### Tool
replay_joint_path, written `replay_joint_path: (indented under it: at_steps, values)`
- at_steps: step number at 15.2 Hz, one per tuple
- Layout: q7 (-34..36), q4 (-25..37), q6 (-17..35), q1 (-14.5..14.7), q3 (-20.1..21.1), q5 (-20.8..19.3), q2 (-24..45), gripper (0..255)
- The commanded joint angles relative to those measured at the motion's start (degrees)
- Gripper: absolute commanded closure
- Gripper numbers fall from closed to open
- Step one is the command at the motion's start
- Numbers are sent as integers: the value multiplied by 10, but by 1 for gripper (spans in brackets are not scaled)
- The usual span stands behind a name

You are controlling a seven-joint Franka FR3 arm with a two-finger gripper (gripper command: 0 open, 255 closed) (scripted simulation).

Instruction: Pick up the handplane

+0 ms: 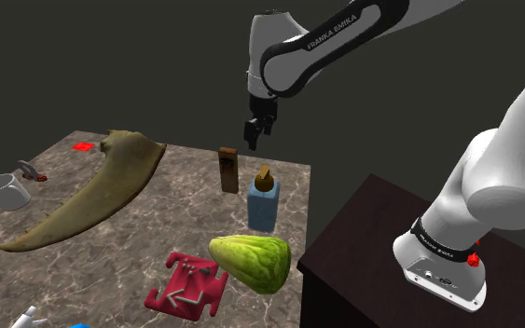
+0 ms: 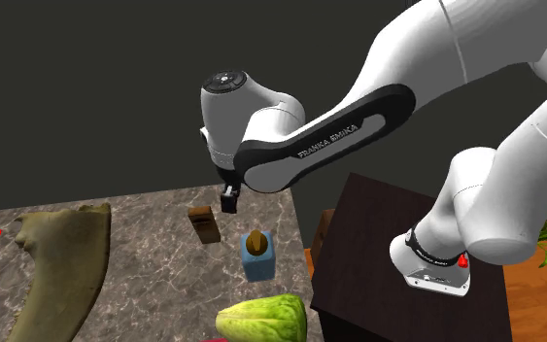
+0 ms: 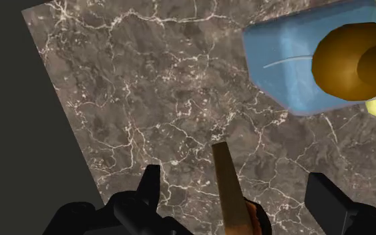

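Observation:
The handplane (image 1: 229, 170) is a narrow brown block with a dark mark, standing on end near the far edge of the marble table (image 1: 167, 200). It also appears in the second exterior view (image 2: 203, 223). My black gripper (image 1: 254, 138) hangs open a short way above it and slightly toward the shoulder view's right, and it is seen under the white wrist too (image 2: 229, 201). In the wrist view the gripper (image 3: 236, 193) has the plane's thin top edge (image 3: 228, 183) below it, between the spread fingers and untouched.
A blue bottle-like thing with a brown knob (image 1: 262, 205) stands close beside the plane. A green leafy lump (image 1: 251, 263) and a red flat piece (image 1: 187, 284) lie nearer the front. A long olive horn-shaped piece (image 1: 92, 200) and a white mug (image 1: 6, 191) sit left. The table edge runs just behind the plane.

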Motion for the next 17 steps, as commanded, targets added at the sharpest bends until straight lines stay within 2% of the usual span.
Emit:
replay_joint_path:
  at_steps: [1,9,17]
  values:
    - [9,26,23,4,4,-7,39,0]
    - [47,158,74,30,9,-46,188,0]
    - [53,148,122,33,5,-54,226,0]
